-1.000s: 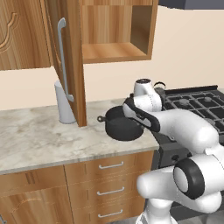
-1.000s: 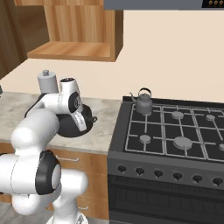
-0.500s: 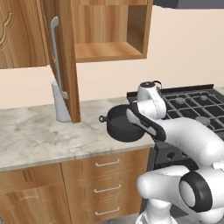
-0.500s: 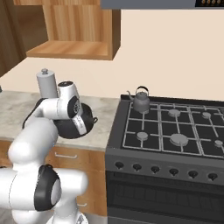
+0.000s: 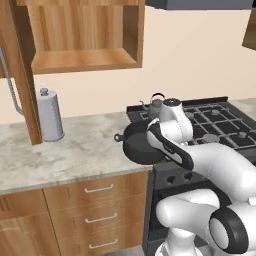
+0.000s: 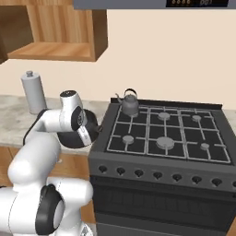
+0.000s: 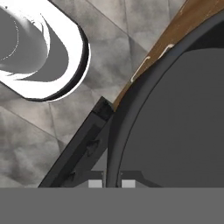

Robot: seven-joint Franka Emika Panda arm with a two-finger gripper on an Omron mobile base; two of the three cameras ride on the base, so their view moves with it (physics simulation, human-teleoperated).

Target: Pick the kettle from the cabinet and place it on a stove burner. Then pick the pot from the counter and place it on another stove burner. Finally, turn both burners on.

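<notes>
The black-grey pot [image 5: 139, 146] hangs tilted above the front edge of the counter [image 5: 65, 155], just left of the stove's front left corner. My gripper [image 5: 151, 134] is shut on its rim. In the hand view the pot [image 7: 183, 109] bulks large on the right, with my gripper [image 7: 113, 183] pinching its rim at the bottom. The small grey kettle [image 6: 129, 103] stands on the stove's rear left burner. The front left burner [image 6: 128, 139] and the large centre front burner [image 6: 164, 142] are bare. The wooden cabinet [image 5: 85, 40] stands open above the counter.
A tall grey canister [image 5: 50, 115] stands on the counter by the wall, beside the open cabinet door [image 5: 22, 85] with its silver bar handle. Drawers with silver handles [image 5: 99, 189] run below the counter. A row of knobs [image 6: 156, 175] lines the stove front.
Both base views have shifted: the base has driven right, toward the stove. The pot stays in my shut gripper and has travelled with it, now nearer the stove's left edge.
</notes>
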